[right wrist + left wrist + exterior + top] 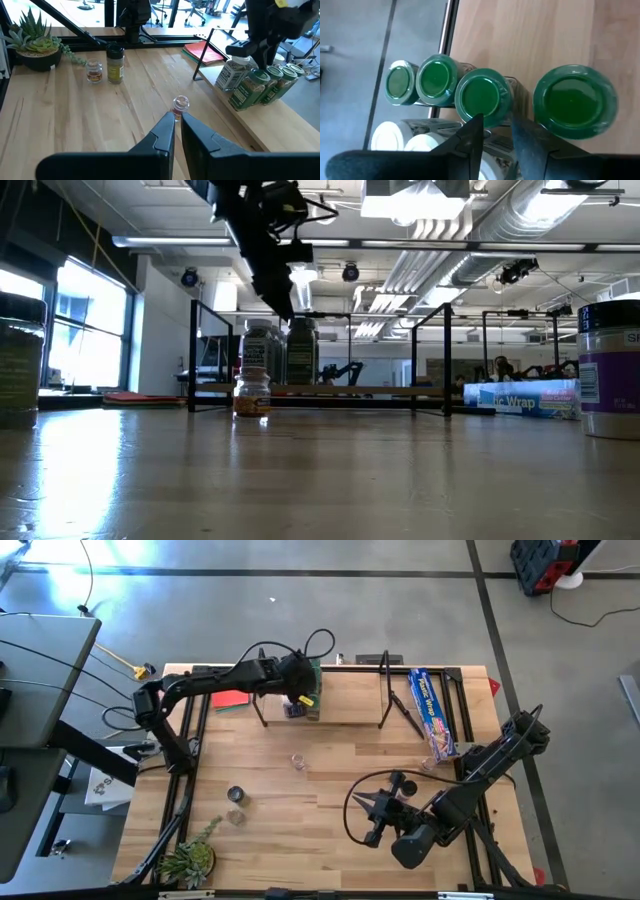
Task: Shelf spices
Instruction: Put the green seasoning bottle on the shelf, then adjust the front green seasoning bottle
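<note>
Spices (480, 97) on shelf (350, 710): my left claw (496, 131), slightly parted over green-lidded row, lifts straight up; right claw (177, 127), nearly closed, waits.

The table (330, 780) is pale, matt wood planking with visible grain. The rack (385, 690) has thin black metal rods. The jars' green lids (481, 96) are glossy plastic, it seems. The blue box (432, 712) at two o'clock looks like printed cardboard.
</note>
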